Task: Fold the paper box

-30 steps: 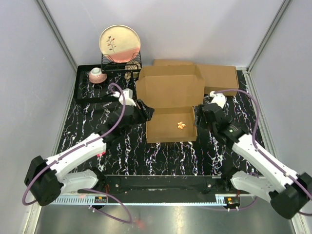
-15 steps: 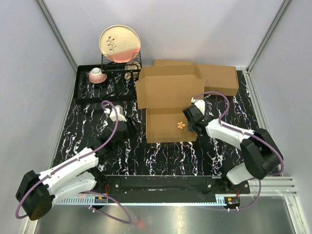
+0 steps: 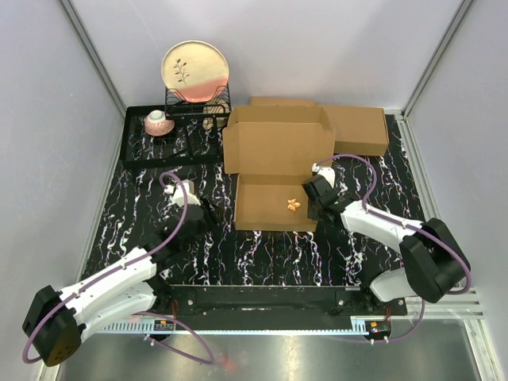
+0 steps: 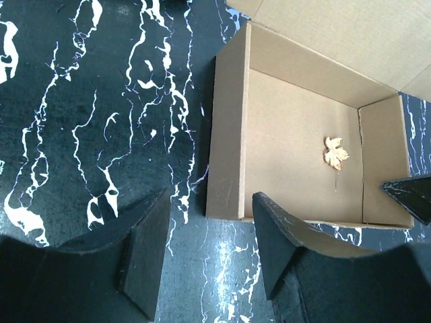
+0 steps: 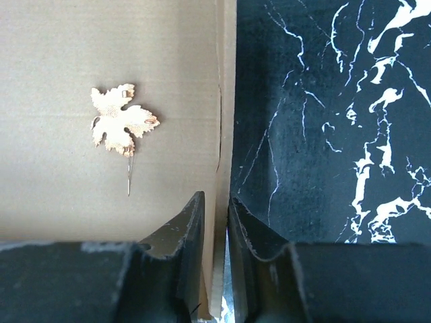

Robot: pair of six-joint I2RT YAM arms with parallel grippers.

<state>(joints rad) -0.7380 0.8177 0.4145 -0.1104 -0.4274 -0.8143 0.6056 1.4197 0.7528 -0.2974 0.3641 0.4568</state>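
Top external view: the paper box (image 3: 278,202) sits mid-surface between my two arms. Its shallow tray opens upward. The tray's longer sides run left to right, parallel to the near edge of the surface (image 3: 143,206). The lid flap (image 3: 278,147) is hinged along the far side and stands raised, so the box as a whole stretches away from me, near to far. A small leaf-shaped cutout (image 3: 294,204) lies on the tray floor, right of centre.

Right wrist view: my right fingers (image 5: 188,229) straddle the tray's right wall, one inside the box and one outside over the surface. The wall's edge runs straight up between them. They are pinched close onto that wall, with almost no gap left. The leaf-shaped cutout (image 5: 123,120) lies inside, just beyond the inner finger.

Left wrist view: my left fingers (image 4: 145,256) are spread apart and grasp nothing. They hover over the surface by the tray's near-left corner. One finger is left of the box; the other overlaps its near wall in the view. Whether it touches the wall I cannot tell.

Behind the box lie flat brown cardboard boxes (image 3: 349,127). At far left a dish rack holds a plate (image 3: 195,70), with a cup (image 3: 159,121) beside it.
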